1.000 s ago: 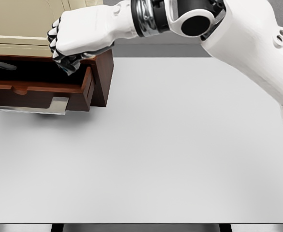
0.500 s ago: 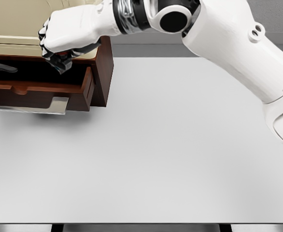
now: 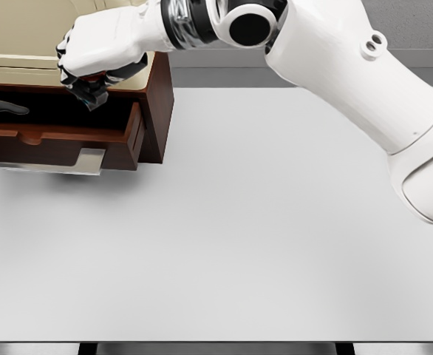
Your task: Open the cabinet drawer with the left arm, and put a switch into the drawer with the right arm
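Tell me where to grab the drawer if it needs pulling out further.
Grip the pale handle bar running along the front panel of the open drawer, coming from the front with fingers hooked under it. It stands proud of the front, while the right hand occupies the space above.

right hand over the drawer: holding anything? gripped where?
The right hand is curled around a small dark object, pinched at its top by the fingers, above the open drawer. Its identity is unclear.

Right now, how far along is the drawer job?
Done: the dark wooden cabinet drawer stands pulled open. In hand: the right robot hand hangs over the open drawer, fingers curled around a small dark object, presumably the switch. Left: release it into the drawer; nothing shows it let go yet. Left arm is out of view except for a black finger at the left edge.
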Robot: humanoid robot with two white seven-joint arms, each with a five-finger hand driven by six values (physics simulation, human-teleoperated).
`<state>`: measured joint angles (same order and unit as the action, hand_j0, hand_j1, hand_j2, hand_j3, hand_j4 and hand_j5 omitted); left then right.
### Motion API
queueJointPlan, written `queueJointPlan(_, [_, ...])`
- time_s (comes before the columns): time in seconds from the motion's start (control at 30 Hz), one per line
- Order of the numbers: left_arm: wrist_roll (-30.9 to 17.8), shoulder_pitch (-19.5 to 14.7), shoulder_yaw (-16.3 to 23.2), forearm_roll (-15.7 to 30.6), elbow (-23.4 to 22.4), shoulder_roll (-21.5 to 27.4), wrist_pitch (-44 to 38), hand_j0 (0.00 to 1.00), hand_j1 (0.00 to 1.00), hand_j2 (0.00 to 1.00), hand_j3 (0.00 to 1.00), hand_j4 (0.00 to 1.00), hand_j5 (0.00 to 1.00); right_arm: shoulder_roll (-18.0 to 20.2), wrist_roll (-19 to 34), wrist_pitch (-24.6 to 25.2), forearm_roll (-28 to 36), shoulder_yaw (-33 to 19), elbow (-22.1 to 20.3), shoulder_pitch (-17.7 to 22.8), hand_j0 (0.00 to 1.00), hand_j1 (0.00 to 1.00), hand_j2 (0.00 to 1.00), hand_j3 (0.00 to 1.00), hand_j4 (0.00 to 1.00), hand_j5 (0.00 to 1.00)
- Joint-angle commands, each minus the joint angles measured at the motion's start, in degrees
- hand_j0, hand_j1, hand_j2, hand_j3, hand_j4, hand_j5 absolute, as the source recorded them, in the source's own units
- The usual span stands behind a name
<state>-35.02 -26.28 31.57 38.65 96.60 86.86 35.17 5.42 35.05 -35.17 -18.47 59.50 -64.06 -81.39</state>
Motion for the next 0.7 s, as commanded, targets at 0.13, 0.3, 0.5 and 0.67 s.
queueJointPlan(0.13, [0.0,0.0,0.0,0.3,0.0,0.1,-0.2,1.0,1.0,1.0,1.0,1.0,1.0,-0.6,0.0,0.2,-0.1,-0.1,1.4,-0.1,0.31,0.31,0.31,0.31,0.31,0.31])
queueJointPlan(0.3, [0.0,0.1,0.0,0.2,-0.1,0.0,-0.2,1.0,1.0,1.0,1.0,1.0,1.0,-1.1,0.0,0.2,-0.5,0.2,1.9,-0.1,0.31,0.31,0.31,0.31,0.31,0.31])
queueJointPlan(0.5, [0.0,0.1,0.2,-0.1,-0.2,-0.1,-0.2,1.0,1.0,1.0,1.0,1.0,1.0,-1.4,0.0,0.2,-0.6,0.2,2.0,-0.1,0.32,0.32,0.32,0.32,0.32,0.32])
queueJointPlan(0.67, [0.0,0.1,0.1,-0.2,-0.3,0.0,-0.2,1.0,1.0,1.0,1.0,1.0,1.0,-1.7,0.0,0.2,-0.8,0.2,1.9,-0.2,0.43,0.43,0.43,0.43,0.43,0.43])
